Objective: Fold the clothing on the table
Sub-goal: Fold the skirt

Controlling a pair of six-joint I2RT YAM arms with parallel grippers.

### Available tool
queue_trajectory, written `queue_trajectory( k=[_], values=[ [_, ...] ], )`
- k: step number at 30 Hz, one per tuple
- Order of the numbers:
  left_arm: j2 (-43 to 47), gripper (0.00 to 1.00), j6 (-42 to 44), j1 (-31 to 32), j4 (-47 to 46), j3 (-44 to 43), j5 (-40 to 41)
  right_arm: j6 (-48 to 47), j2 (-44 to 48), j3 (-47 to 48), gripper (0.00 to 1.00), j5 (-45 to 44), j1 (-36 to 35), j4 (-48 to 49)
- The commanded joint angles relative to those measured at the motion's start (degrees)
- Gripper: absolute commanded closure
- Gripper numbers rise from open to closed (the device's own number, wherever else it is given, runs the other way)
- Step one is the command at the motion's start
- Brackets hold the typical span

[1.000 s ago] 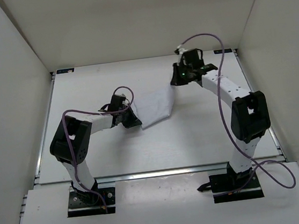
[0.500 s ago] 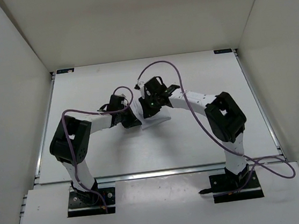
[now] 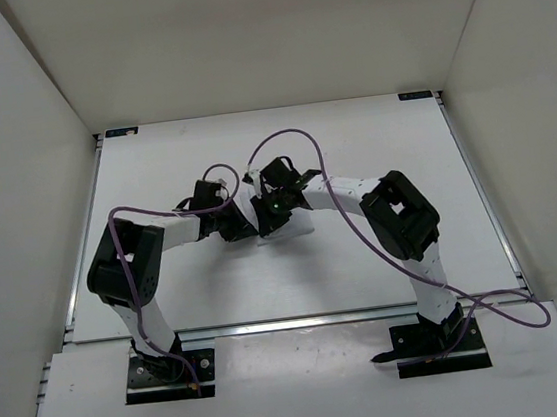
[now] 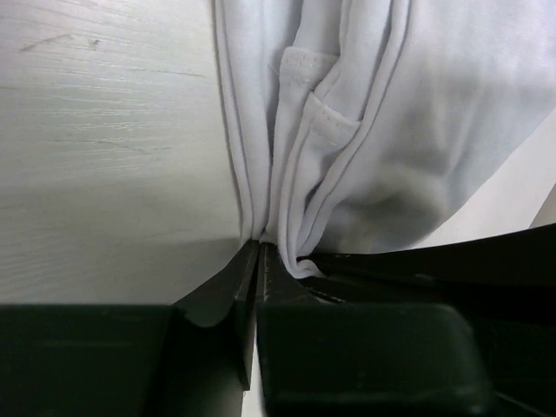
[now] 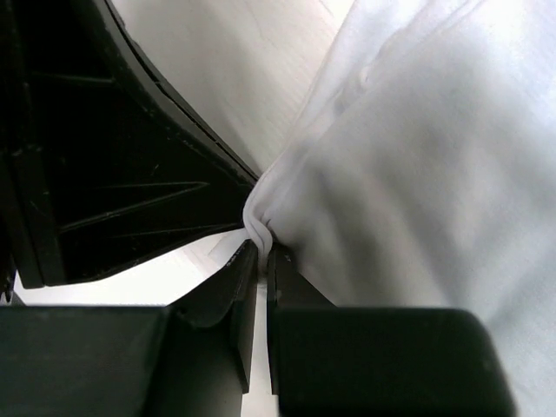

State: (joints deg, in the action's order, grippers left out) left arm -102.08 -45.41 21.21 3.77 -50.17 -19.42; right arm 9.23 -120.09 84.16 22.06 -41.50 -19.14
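The clothing (image 3: pixel 301 229) mostly covered
Left arm (image 3: pixel 175 230) and right arm (image 3: pixel 341 186) crowd over it; only its front part and a strip between the grippers show.

The clothing (image 3: pixel 301 228) is thin, plain white fabric, bunched into several soft layered folds with a stitched hem showing. It lies near the middle of the matte white bench (image 3: pixel 366 269), mostly hidden from above.

Bright, even overhead light – soft shadows; wrist cams: clothing (image 5: pixel 408 156) slightly overexposed, fg blurry.
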Motion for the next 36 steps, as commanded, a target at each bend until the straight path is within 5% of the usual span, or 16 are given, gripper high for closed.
queue_trajectory(
  k=[1, 6, 10, 11, 15, 22, 28, 36],
  values=[
    [0.8, 0.79, 1.6, -0.5, 2.4, 2.1, 0.6, 0.8, -3.1, -0.5, 1.00, 3.5, -2.3, -1.3],
    [3.5, 0.62, 1.4, -2.2, 2.1, 3.7, -1.7, 0.5, -3.0, -0.4, 0.97, 1.8, -2.7, -3.0],
    [9.7, 0.39, 0.2, -5.4, 1.3, 7.4, -3.1, 0.1, 0.8, -2.9, 0.66, -2.5, -4.0, -1.4],
    [10.7, 0.02, 0.3, -5.9, 1.5, 8.0, -3.7, 0.3, 3.7, -4.5, 0.64, -2.5, -4.2, 0.0],
    [18.0, 0.01, 1.5, -10.3, 3.6, 10.4, -6.4, 4.9, 17.2, -8.9, 0.58, -7.7, -3.8, 1.8],
    [22.6, 0.01, 11.4, -13.0, 14.6, 8.1, -13.3, 13.6, 50.7, -30.5, 0.57, -17.4, 0.8, 8.1],
    [25.7, 0.01, 15.0, -10.5, 20.8, 9.4, -11.0, 13.4, 61.5, -35.9, 0.58, -14.0, 8.9, 4.2],
    [35.0, 0.01, 14.9, -9.3, 22.8, 11.8, -9.0, 18.0, 67.8, -44.8, 0.55, -15.6, 5.7, 3.7]
  ],
)
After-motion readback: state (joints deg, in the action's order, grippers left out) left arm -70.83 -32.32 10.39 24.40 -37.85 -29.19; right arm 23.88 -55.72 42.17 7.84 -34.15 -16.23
